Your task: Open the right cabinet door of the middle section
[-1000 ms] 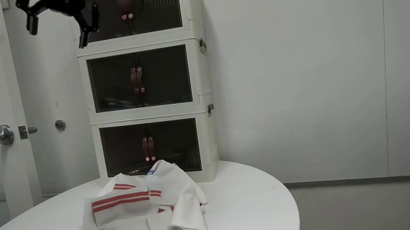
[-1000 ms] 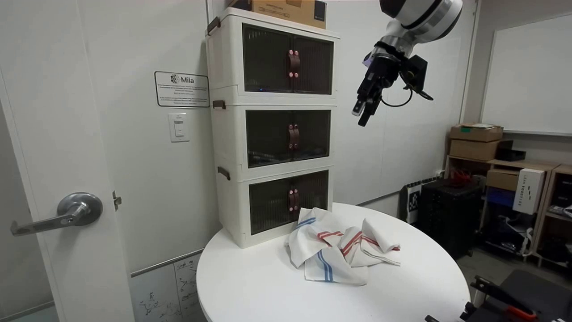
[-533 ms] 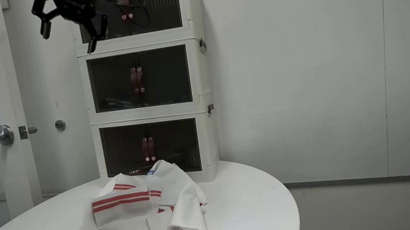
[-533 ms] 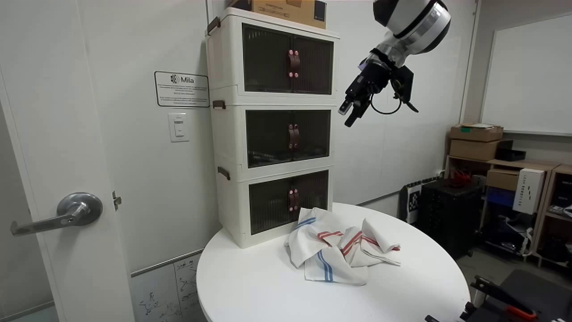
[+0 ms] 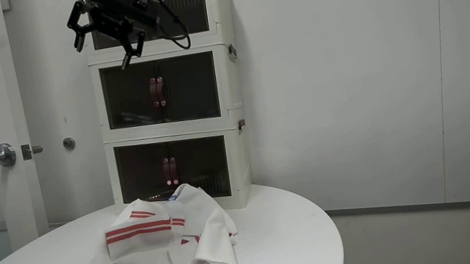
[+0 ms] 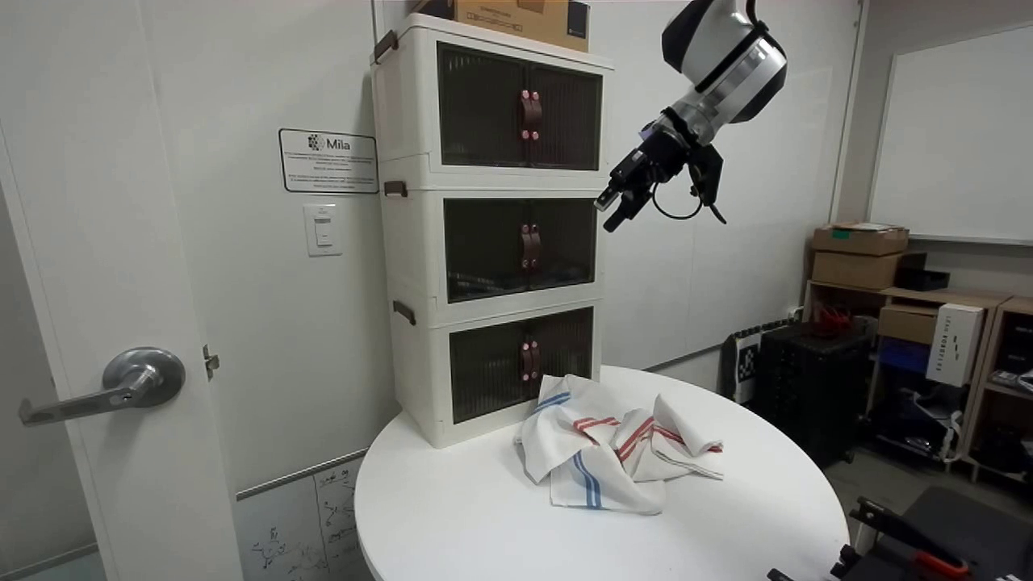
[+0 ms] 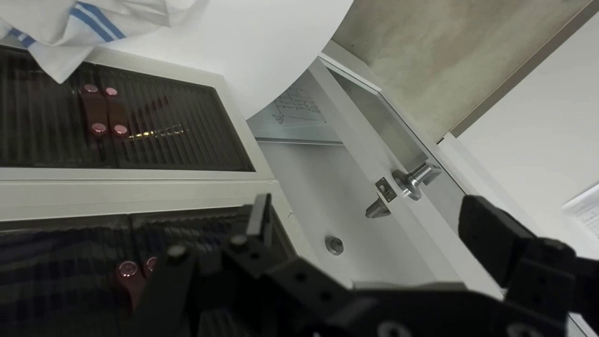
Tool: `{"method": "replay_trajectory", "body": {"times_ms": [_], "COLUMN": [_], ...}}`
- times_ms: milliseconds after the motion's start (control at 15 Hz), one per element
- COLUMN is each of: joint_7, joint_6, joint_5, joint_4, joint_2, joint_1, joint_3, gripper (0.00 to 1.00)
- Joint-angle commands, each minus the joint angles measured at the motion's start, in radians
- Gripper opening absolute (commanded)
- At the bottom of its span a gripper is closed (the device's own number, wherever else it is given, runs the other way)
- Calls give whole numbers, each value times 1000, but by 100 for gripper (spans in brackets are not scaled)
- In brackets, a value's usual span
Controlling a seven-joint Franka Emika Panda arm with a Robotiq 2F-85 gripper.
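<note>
Closest in the wrist view is the gripper (image 5: 103, 56), tilted down in mid-air, fingers (image 7: 491, 241) spread wide and holding nothing. Beyond it, in the middle box (image 5: 168, 130), the right door (image 5: 189, 89) sits closed, its handle (image 5: 161, 92) at the centre beside that of the left door (image 5: 128, 92), the gripper apart from both. The middle box stands on the bottom box (image 5: 234, 170), on the table (image 5: 291, 237), where a crumpled cloth (image 5: 148, 242) lies in front. Farther off is the room door (image 5: 4, 108).
</note>
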Motion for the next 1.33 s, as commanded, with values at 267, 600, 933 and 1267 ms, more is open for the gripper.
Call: {"method": "replay_trajectory", "body": {"times_ms": [267, 600, 933, 1267], "joint_7": [-61, -60, -49, -47], "joint_6": [-3, 24, 98, 140], "joint_5": [68, 31, -32, -27], "joint_4": [182, 272, 344, 398], "joint_2": [170, 255, 323, 379], "joint_1": [-47, -56, -55, -77], "joint_3": [57, 93, 125, 157], "gripper": [100, 100, 100, 100]}}
